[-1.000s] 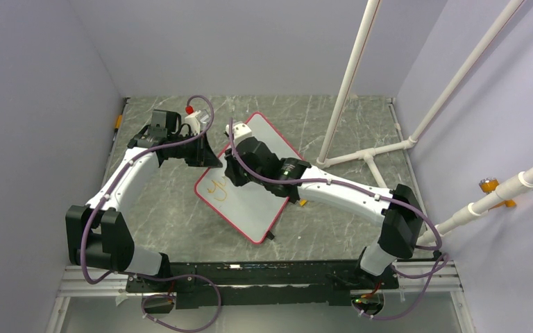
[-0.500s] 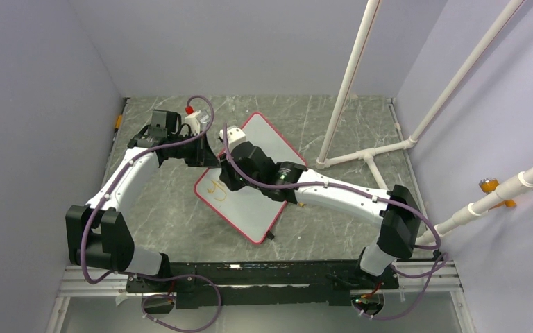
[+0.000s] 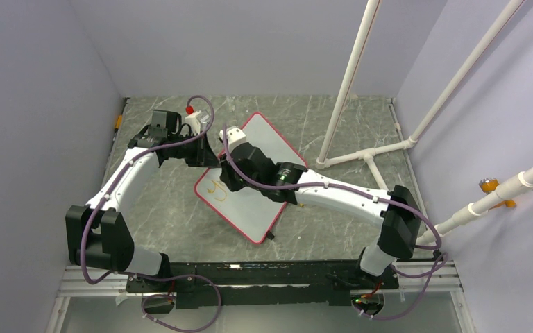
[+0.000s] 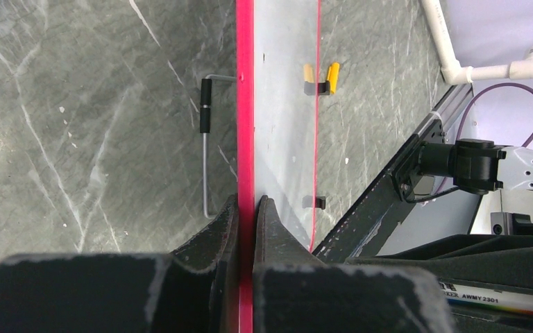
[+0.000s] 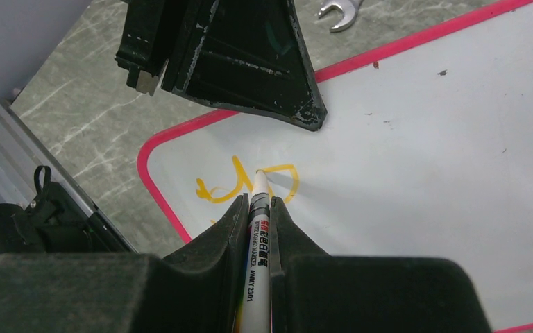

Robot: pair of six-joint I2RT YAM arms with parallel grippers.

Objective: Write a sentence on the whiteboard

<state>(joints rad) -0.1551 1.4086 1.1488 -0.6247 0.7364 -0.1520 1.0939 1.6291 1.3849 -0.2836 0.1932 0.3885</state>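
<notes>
The whiteboard [image 3: 248, 209] lies tilted on the grey table, white with a red-pink frame. My left gripper [image 4: 248, 201] is shut on the frame of the whiteboard [image 4: 284, 104] at its upper left edge; from above the left gripper [image 3: 207, 157] sits at that corner. My right gripper [image 5: 258, 202] is shut on a white marker [image 5: 255, 250], whose tip touches the whiteboard [image 5: 416, 173]. Of the sentence [image 5: 215, 191], only a few orange strokes show near the board's left corner, and the marker hides part of them. From above, the right gripper [image 3: 227, 182] hovers beside the sentence [image 3: 213, 187].
A white pipe frame [image 3: 361, 69] stands at the right rear, its foot at the board's right. A small wrench [image 5: 339, 12] lies beyond the board's far edge. A yellow clip [image 4: 319, 78] and a wire hook with a black grip [image 4: 205, 114] flank the board. Walls enclose three sides.
My right gripper has carried the marker a little to the left over the board, now covering part of the orange strokes. The left arm and the board have not moved.
</notes>
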